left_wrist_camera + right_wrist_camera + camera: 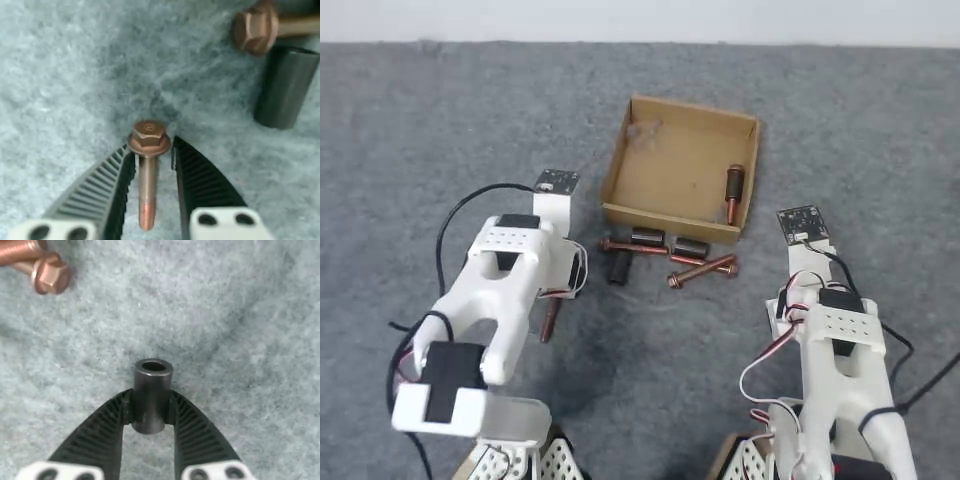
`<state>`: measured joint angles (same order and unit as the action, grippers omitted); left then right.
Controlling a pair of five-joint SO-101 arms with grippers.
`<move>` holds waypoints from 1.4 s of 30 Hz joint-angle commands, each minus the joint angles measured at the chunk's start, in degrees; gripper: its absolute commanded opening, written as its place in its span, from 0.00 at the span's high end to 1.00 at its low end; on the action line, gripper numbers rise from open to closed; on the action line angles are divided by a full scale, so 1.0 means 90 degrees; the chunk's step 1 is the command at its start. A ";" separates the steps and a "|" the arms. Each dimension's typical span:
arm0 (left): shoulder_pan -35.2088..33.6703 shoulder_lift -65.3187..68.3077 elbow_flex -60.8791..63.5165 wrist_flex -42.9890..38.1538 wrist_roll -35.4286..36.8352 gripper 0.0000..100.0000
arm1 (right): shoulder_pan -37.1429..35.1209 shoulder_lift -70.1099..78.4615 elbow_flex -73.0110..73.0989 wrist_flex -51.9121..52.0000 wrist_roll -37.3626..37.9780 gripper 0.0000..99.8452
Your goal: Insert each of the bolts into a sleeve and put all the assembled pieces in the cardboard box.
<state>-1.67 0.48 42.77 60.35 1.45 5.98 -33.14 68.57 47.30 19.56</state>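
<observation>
Left wrist view: bolt (pixel 148 172) along left pincer (pixel 149 146), head at tips.

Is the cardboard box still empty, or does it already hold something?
Not empty. One assembled piece, a bolt in a dark sleeve, lies inside the cardboard box beside one wall. The rest of its floor is bare but for a crumpled piece of clear plastic in the back left corner.

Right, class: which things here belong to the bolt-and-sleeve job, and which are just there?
Job: bolt in left gripper, sleeve in right gripper, loose bolts, loose sleeves, cardboard box, assembled piece inside it.
Just there: grey carpet, cables, clear plastic in the box.
</observation>
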 commanded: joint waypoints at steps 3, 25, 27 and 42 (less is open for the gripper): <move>0.0029 0.0137 -0.0337 0.0000 0.0068 0.97 | 0.0044 -0.0298 -0.0020 -0.0112 0.0078 0.99; -0.1016 -0.1748 0.1089 -0.0742 0.0068 0.99 | 0.0083 -0.0298 0.0117 -0.0728 -0.0694 0.99; -0.1250 -0.2110 0.1314 -0.0781 0.0068 0.99 | 0.0083 -0.0298 0.0127 -0.0884 -0.0694 0.99; -0.2110 -0.2403 0.1685 -0.0791 0.0039 0.99 | 0.0474 -0.0298 0.0801 -0.5074 -0.0664 0.99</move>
<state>-20.22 -18.07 58.42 54.29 1.98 9.32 -33.14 75.96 9.67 13.93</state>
